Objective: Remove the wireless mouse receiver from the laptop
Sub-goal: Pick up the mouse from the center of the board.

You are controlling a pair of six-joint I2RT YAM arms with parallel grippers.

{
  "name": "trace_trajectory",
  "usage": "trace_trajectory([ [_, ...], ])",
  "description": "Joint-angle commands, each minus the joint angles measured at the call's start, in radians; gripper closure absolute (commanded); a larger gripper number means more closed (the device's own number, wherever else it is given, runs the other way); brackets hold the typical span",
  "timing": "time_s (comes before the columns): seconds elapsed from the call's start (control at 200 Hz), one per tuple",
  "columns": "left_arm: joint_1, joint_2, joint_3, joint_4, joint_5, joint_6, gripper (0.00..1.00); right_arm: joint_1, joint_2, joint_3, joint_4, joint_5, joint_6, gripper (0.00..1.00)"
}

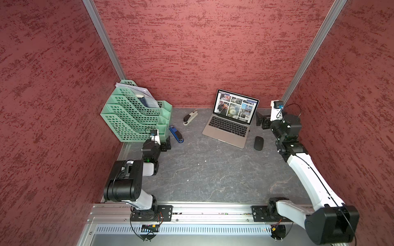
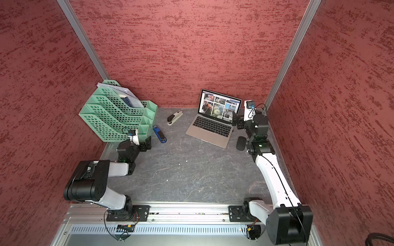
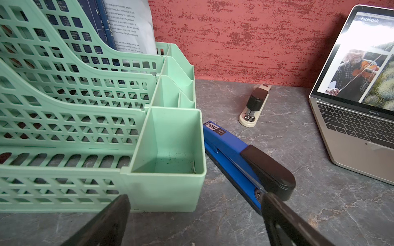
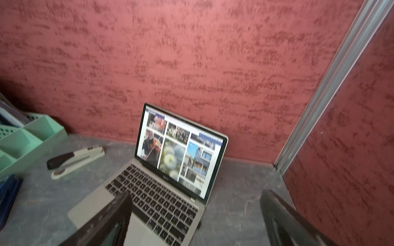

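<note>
Around: my green file organizer holds papers at far left. A beige stapler and a blue stapler lie between it and the laptop. The black mouse sits just right of the laptop.
Hard to see: my right wrist view is blurred.
Receiver: the wireless mouse receiver looks like a tiny dark stub on the laptop's right edge, barely legible.
Laptop: open, showing a photo grid.
Right pincer: the right gripper is spread wide and empty, beside the screen.
Left pincer: the left gripper is spread wide and empty, near the blue stapler.

Open laptop — fingers spread before it.
</note>
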Motion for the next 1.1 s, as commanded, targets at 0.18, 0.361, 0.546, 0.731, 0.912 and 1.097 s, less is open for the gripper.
trace_trajectory([
  [0.18, 0.005, -0.249, 0.341, -0.683, -0.083, -0.065, 0.00, 0.007, 0.155, 0.292, -0.645, 0.327, 0.120, 0.02],
  [0.361, -0.015, -0.370, 0.587, -1.027, -0.064, -0.166, 0.00, 0.008, 0.312, 0.413, -0.943, 0.249, 0.373, 0.03],
  [0.546, -0.033, -0.473, 0.719, -1.153, 0.228, -0.334, 0.00, 0.005, 0.397, 0.259, -0.889, 0.141, 0.465, 0.10],
  [0.731, -0.038, -0.695, 0.600, -0.973, 0.345, -0.442, 0.00, 0.001, 0.412, 0.114, -0.744, 0.114, 0.520, 0.05],
  [0.912, -0.042, -0.762, 0.606, -1.086, 0.324, -0.448, 0.00, 0.000, 0.397, 0.017, -0.634, 0.140, 0.543, 0.03],
  [1.097, -0.041, -0.654, 0.763, -1.405, 0.287, -0.338, 0.00, -0.004, 0.440, 0.015, -0.585, 0.203, 0.527, 0.02],
])
